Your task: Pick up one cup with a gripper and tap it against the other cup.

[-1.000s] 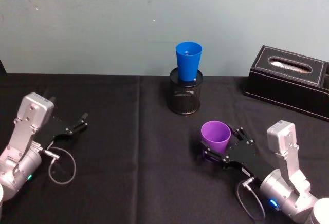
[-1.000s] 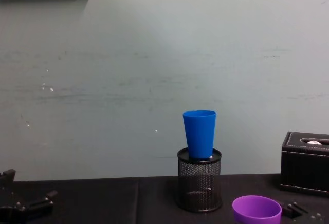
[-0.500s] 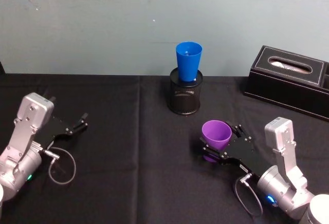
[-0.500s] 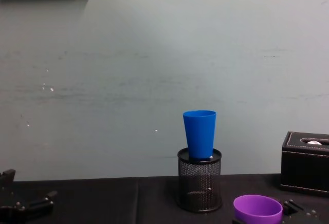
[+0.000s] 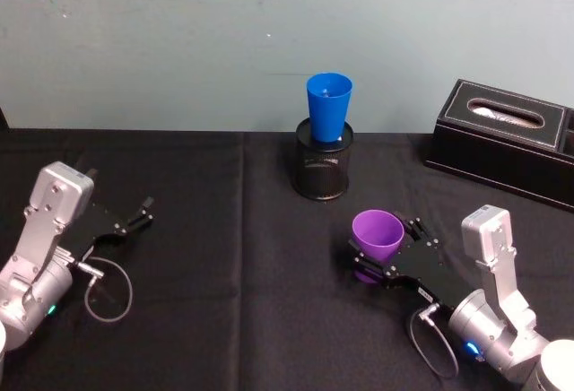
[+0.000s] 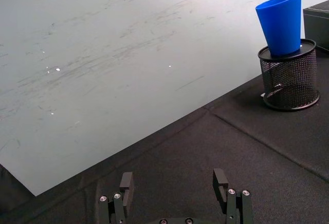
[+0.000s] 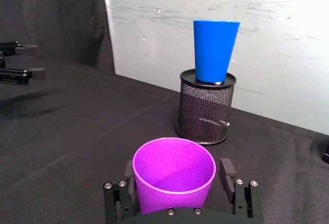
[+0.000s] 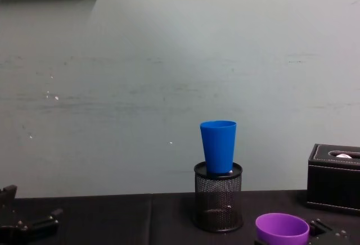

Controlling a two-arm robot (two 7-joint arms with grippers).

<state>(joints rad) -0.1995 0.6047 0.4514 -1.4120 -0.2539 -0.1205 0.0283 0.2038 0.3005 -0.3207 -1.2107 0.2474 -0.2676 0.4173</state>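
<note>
The purple cup (image 5: 377, 233) is on the right side of the black tablecloth (image 5: 242, 310), near the front edge, with its open mouth facing up and slightly toward the wall. The right gripper (image 5: 384, 246) is around it but does not hold it yet. The 2 black jaws reach in from the robot's side and stand fully open, one on each flank of the cup's lower wall, not yet closed in on the cup. In the right wrist view the purple cup (image 7: 174, 175) sits squarely between the 2 fingers (image 7: 226, 174), and its wide rim spreads out above them. The cup's base rests on the cloth. In the chest view only the top of the purple cup (image 8: 282, 228) shows, at the lower right. The blue cup (image 5: 328, 104) stands upright on the flat top of an upturned black mesh pen holder (image 5: 323, 174) near the wall, farther back and a little to the left of the purple cup. The 2 cups are well apart and do not touch. A black tissue box (image 5: 502, 140) sits at the back right, clear of both cups. The left gripper (image 5: 143, 212) rests low over the cloth on the far left. The left wrist view shows its 2 jaws spread wide with nothing between them.
</note>
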